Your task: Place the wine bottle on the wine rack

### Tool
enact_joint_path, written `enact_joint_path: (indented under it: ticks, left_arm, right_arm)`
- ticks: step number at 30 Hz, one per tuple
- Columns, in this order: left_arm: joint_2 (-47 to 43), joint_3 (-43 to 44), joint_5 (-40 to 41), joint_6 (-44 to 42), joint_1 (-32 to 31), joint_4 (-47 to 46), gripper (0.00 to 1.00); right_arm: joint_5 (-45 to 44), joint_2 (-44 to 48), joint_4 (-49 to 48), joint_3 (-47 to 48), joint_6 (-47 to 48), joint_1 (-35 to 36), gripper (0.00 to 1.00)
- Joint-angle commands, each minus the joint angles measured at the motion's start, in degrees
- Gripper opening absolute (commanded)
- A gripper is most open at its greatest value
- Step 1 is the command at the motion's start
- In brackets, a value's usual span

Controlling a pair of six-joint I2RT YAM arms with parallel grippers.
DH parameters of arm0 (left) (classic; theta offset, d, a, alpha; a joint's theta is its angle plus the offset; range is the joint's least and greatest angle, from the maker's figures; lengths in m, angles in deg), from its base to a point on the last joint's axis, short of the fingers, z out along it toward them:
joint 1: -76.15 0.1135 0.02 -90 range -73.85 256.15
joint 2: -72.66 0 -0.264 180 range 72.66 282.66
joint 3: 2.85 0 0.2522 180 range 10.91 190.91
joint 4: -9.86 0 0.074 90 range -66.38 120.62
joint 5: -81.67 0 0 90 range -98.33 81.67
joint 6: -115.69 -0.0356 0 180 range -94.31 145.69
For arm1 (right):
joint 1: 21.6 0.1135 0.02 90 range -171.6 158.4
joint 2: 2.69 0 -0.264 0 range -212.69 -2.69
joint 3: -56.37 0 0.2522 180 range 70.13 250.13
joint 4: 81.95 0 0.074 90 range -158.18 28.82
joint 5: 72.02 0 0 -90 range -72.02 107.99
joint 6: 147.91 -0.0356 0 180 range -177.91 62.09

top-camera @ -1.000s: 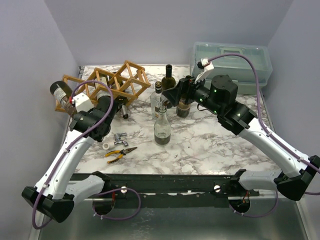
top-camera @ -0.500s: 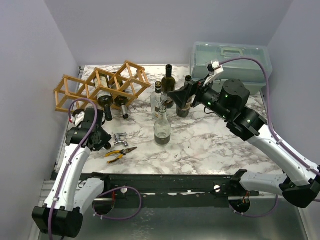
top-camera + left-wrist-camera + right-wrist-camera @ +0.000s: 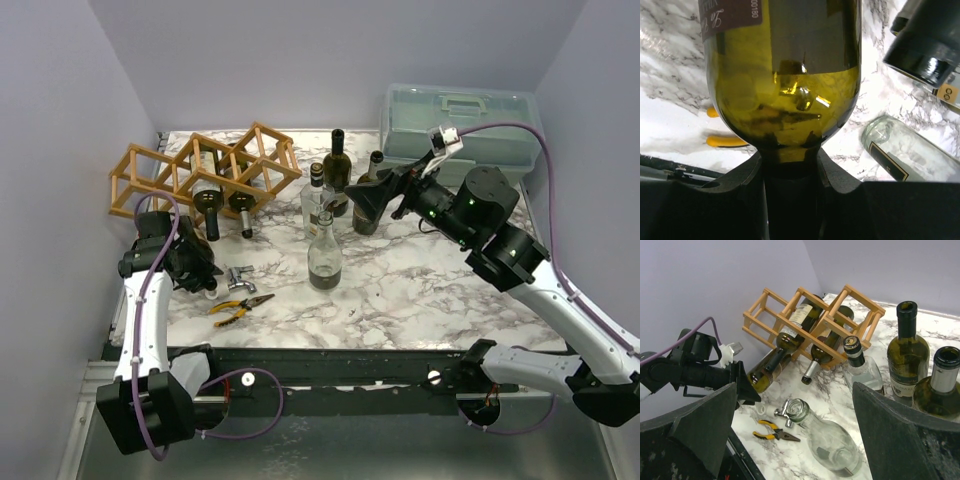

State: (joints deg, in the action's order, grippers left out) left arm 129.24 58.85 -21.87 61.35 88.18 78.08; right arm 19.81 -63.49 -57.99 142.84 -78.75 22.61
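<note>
Nearest me on the white-and-grey marble tabletop (image 3: 420,290) lay the yellow-handled pliers (image 3: 240,305), with a small metal tap fitting (image 3: 238,277) just behind them. Just left of those, the left claw (image 3: 788,157) was clamped on the neck of the olive-green glass wine bottle (image 3: 785,90). My left wrist view showed both fingers pressed against the neck right at the shoulder.

Through the right wrist view, the bottle slanted from the claw up toward the low front edge of the light-brown wooden lattice wine rack (image 3: 824,314), outside its cells. I couldn't tell whether it touched the sticks.

Mid-table stood a tall clear glass bottle (image 3: 325,255). Behind it were a squat clear bottle with a black-and-gold cap (image 3: 316,195), a dark green open-mouthed bottle (image 3: 338,160) and a green bottle with a pale neck (image 3: 940,385). The right claw (image 3: 365,200) hung over that group, fingers spread wide, holding nothing.

Farther back on the left, the rack carried a dark bottle with a cream label (image 3: 796,317) and a second bottle with a silver-capped neck (image 3: 815,357), both necks poking out toward me. At the far right sat the translucent pale-green plastic toolbox (image 3: 465,120).
</note>
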Motion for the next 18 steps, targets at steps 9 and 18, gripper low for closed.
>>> enact_joint_path:
  ticks: [9,18]
  left_arm:
    - [-1.55,1.98,-10.40,-9.97,1.42,-9.39,0.00]
    - [1.64,5.82,-14.58,-13.40,1.42,-9.51,0.00]
  right_arm:
    - [1.67,2.41,-2.25,-1.78,0.98,0.35,1.00]
    - [2.70,2.64,-2.55,-1.96,0.71,0.44,1.00]
